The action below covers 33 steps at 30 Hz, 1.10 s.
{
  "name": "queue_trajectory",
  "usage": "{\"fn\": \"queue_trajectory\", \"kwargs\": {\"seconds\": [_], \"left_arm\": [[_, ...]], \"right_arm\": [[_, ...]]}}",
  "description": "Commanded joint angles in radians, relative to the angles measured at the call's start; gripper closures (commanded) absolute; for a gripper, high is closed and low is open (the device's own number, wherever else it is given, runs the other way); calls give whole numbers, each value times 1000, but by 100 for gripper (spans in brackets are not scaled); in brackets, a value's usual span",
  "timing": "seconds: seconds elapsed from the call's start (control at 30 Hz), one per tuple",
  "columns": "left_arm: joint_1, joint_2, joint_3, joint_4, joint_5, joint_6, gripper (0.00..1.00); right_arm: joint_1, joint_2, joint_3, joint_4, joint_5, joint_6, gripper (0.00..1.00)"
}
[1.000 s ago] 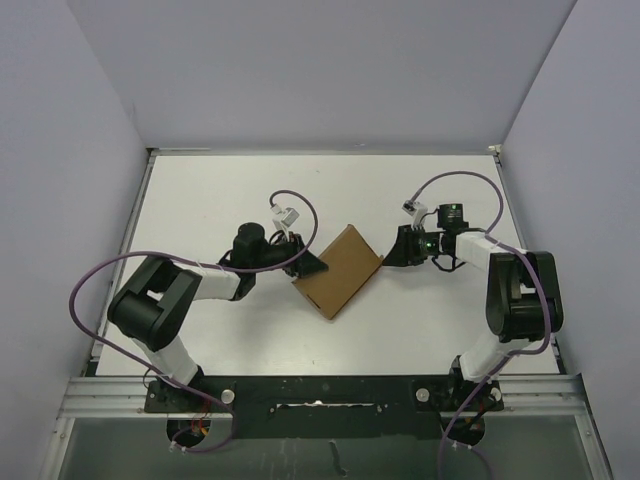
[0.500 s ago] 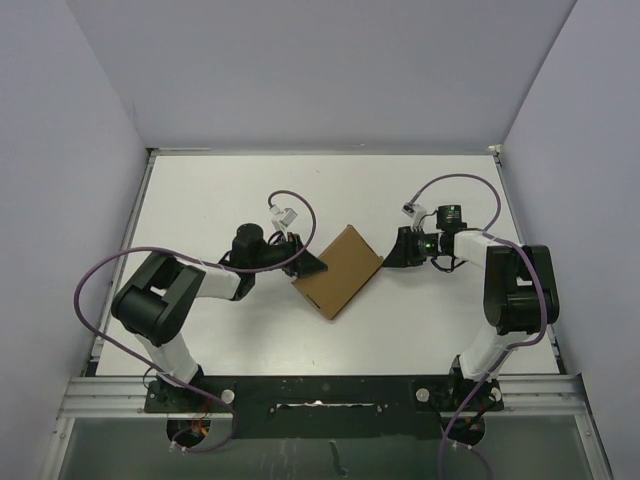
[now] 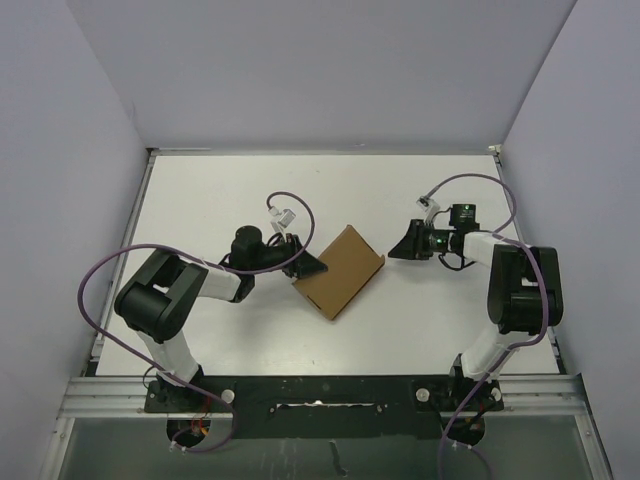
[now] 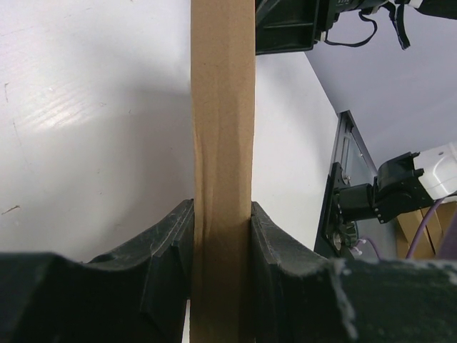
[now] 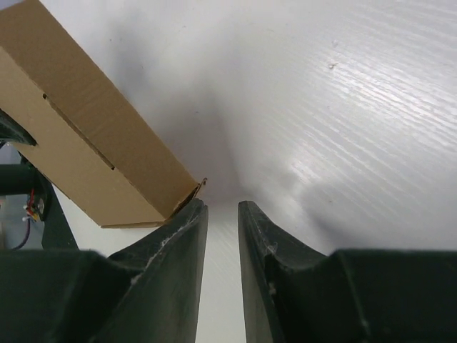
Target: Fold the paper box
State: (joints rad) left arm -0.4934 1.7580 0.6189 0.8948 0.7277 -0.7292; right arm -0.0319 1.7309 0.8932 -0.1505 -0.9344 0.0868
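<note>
Left gripper [image 4: 222,214]: clamped on the paper box [image 4: 223,107], with one finger pressed to each side of a narrow cardboard face.
Box, from the left gripper: it runs straight out ahead of the fingertips as a plain brown strip, slightly creased near the grip.
Right gripper [image 5: 223,207]: the jaws stand slightly parted, with only bare table showing in the gap.
Box, from the right gripper: its nearest corner sits just beside one fingertip; I cannot tell whether they touch. The rest of the box slants away to that same side.
Between the grippers: seen from above, the box is held up off the table, an end flap still sticking out, turned like a diamond, with a gripper at each of two opposite sides.
Table [image 5: 343,107]: white, spreading out ahead of the right fingers.
</note>
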Motion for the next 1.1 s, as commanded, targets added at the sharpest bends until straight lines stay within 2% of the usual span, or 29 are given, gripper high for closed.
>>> {"fn": "queue_trajectory", "kwargs": {"seconds": [0.0, 0.37, 0.77, 1.07], "left_arm": [[6, 18, -2, 78, 27, 11, 84], [5, 19, -1, 84, 27, 3, 84], [7, 15, -8, 84, 5, -2, 85], [24, 15, -22, 95, 6, -13, 85]], "right_arm": [[-26, 4, -4, 79, -74, 65, 74], [7, 18, 7, 65, -64, 61, 74], [31, 13, 15, 27, -53, 24, 81], [32, -25, 1, 46, -79, 19, 78]]}}
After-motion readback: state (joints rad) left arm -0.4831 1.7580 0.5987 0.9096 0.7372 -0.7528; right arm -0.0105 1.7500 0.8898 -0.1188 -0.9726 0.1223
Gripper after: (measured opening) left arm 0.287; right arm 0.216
